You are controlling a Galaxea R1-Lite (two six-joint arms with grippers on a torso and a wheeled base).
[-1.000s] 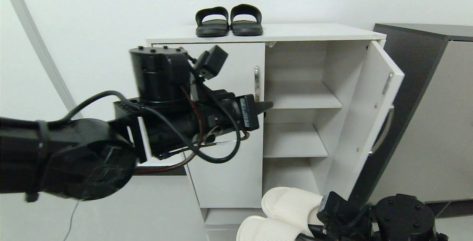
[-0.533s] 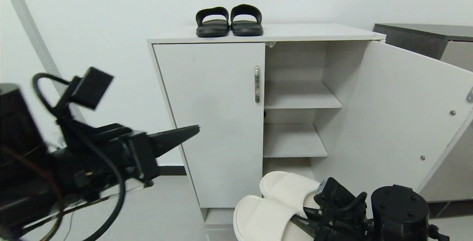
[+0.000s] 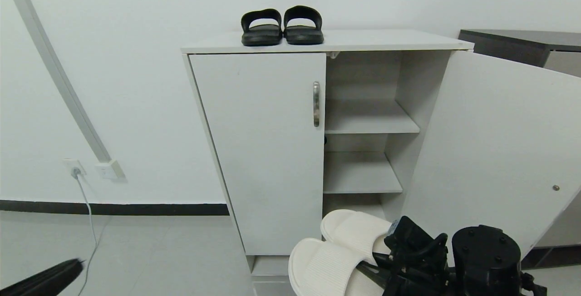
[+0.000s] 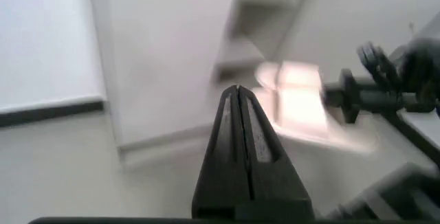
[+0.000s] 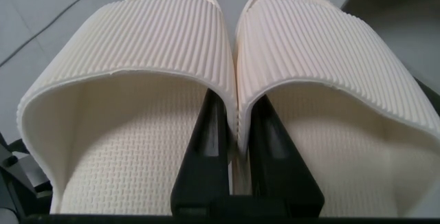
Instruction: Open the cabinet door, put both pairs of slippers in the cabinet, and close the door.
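Observation:
A pair of black slippers (image 3: 281,26) stands on top of the white cabinet (image 3: 390,39). The cabinet's left door (image 3: 263,150) is closed. Its right door (image 3: 494,150) is swung wide open, showing bare shelves (image 3: 367,123). My right gripper (image 5: 236,124) is shut on the white slippers (image 5: 137,80), pinching the two inner walls together. It holds the white slippers (image 3: 340,250) low in front of the open compartment. My left gripper (image 4: 238,93) is shut with nothing in it, low at the far left (image 3: 68,268), well away from the cabinet.
A grey cabinet (image 3: 522,41) stands behind the open door on the right. On the left wall are a slanted cable duct (image 3: 54,73) and a socket (image 3: 75,169) with a cord hanging to the floor. Open floor (image 3: 159,250) lies left of the cabinet.
My left arm has pulled back from the cabinet front, down to the far left. The right door has swung much wider open. The white slippers have shifted slightly up and left.

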